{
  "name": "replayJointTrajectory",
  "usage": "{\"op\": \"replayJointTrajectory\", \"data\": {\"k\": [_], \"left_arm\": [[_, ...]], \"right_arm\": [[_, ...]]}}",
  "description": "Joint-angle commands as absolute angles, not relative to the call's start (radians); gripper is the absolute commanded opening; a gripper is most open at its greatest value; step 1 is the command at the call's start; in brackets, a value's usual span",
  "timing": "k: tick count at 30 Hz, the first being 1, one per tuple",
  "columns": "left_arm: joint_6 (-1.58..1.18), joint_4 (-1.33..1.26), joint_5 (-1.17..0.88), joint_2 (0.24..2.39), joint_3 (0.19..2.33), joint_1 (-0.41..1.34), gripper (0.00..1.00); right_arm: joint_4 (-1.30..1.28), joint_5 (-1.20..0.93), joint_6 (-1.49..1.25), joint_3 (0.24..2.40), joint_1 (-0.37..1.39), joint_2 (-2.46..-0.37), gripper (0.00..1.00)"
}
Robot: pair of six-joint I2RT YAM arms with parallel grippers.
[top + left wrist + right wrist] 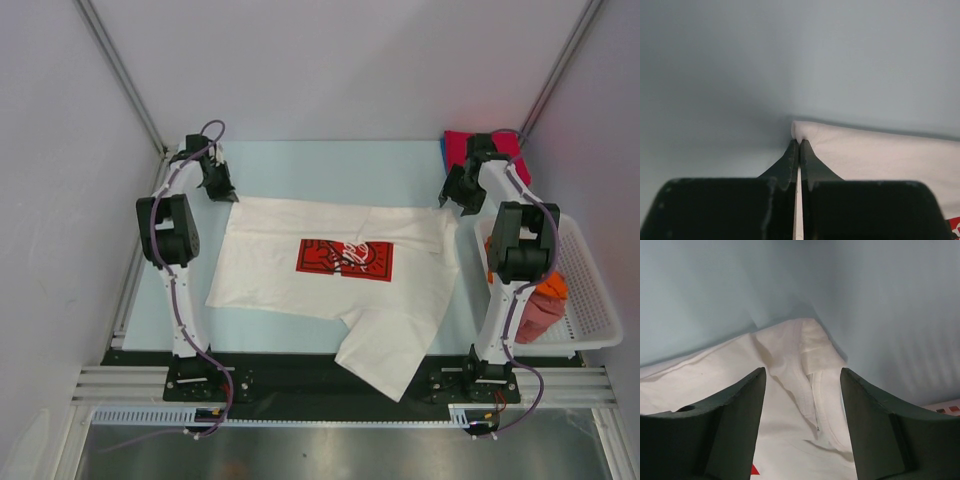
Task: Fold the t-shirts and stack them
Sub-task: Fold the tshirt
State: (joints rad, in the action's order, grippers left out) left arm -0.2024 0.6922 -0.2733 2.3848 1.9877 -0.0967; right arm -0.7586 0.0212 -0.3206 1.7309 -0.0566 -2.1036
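Note:
A white t-shirt (270,270) with a red rectangular logo (345,258) lies spread on the light-blue table, one flap hanging over the near edge. My left gripper (228,192) is at the shirt's far left corner. In the left wrist view it (800,141) is shut on that corner of white cloth (880,155). My right gripper (450,200) hovers over the far right corner. In the right wrist view it (802,377) stands open, with the hemmed, folded-over cloth (790,405) lying between and below its fingers.
Red cloth (460,143) with a blue edge (445,148) lies at the back right, behind the right arm. A white lattice basket (600,320) at the right holds orange (553,285) and pinkish-red (540,315) tees. Booth walls close in on both sides.

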Motion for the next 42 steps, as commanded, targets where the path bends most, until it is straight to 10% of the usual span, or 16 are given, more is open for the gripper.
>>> {"op": "replayJointTrajectory", "data": {"k": [1, 11, 15, 23, 42], "left_arm": [[-0.222, 0.658, -0.189, 2.395, 2.034, -0.143, 0.00], [-0.239, 0.620, -0.126, 2.384, 2.042, -0.209, 0.00], [-0.252, 0.607, -0.140, 2.373, 2.014, -0.233, 0.00], [-0.247, 0.606, -0.135, 2.372, 1.999, -0.247, 0.00], [-0.241, 0.604, -0.149, 2.368, 1.974, -0.262, 0.00]], "right_arm": [[-0.747, 0.011, -0.328, 1.787, -0.051, -2.123, 0.66], [-0.721, -0.159, -0.292, 1.919, -0.020, -2.249, 0.63], [-0.671, -0.201, -0.278, 1.937, -0.003, -2.258, 0.80], [-0.696, -0.229, -0.301, 2.042, 0.023, -2.362, 0.82], [-0.678, -0.337, -0.198, 2.031, 0.012, -2.424, 0.31]]}}
